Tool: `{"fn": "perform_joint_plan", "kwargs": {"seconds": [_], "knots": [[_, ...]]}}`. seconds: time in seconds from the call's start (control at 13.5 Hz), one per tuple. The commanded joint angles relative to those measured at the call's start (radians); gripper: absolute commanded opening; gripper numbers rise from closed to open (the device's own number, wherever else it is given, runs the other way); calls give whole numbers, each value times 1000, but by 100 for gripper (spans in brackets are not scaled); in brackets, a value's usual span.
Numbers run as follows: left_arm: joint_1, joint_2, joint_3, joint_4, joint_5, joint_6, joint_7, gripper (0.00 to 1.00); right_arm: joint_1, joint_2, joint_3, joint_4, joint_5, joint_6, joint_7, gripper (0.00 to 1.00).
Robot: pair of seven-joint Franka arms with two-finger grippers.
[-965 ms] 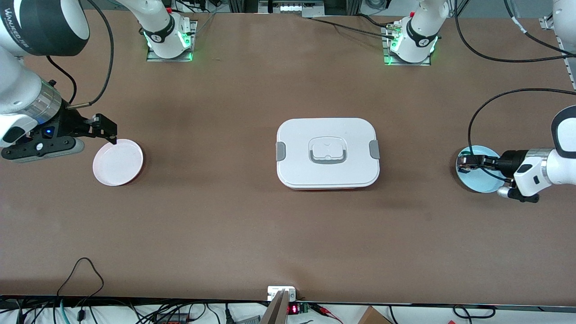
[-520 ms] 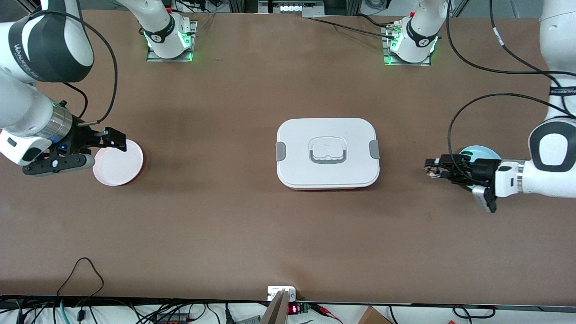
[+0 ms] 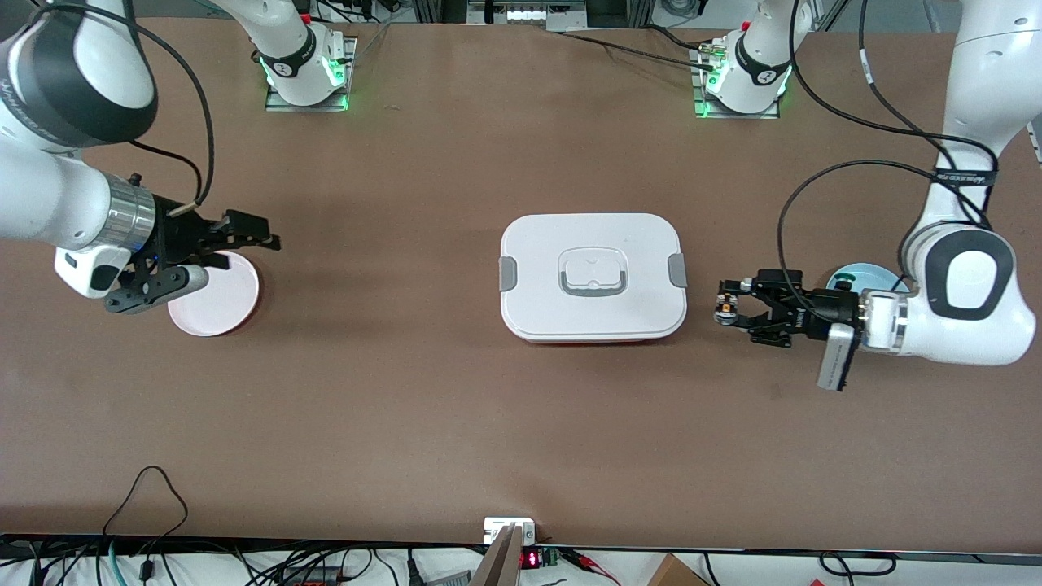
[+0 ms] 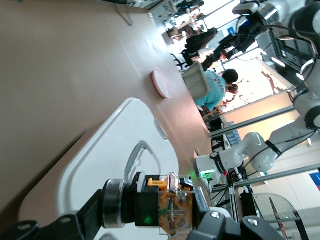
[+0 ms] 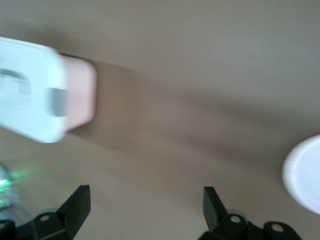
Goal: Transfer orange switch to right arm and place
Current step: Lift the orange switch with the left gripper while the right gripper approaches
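While unlabelled, orange switch (image 3: 722, 309) between left fingers (image 3: 730, 301)

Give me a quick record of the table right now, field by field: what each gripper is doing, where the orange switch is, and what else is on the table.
left gripper: shut on the orange switch, up in the air between the blue plate and the white box
right gripper: open, empty, over the edge of the pink plate
white box: lid on, middle of the table
pink plate: toward the right arm's end
blue plate: toward the left arm's end, partly hidden by the left arm
handover: not yet done
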Motion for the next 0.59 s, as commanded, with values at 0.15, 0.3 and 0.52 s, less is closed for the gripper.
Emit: {"fn": "perform_joint_plan", "kwargs": {"seconds": [0.15, 0.3, 0.52], "knots": [[-83, 9, -47, 12, -152, 34, 191, 34, 0, 24, 2, -14, 490, -57, -8, 100], [-115, 9, -48, 4, -223, 39, 332, 34, 14, 36, 5, -80, 752, -31, -10, 100], [-129, 3, -97, -3, -263, 76, 548, 32, 72, 79, 6, -108, 990, 57, -16, 100]]}}
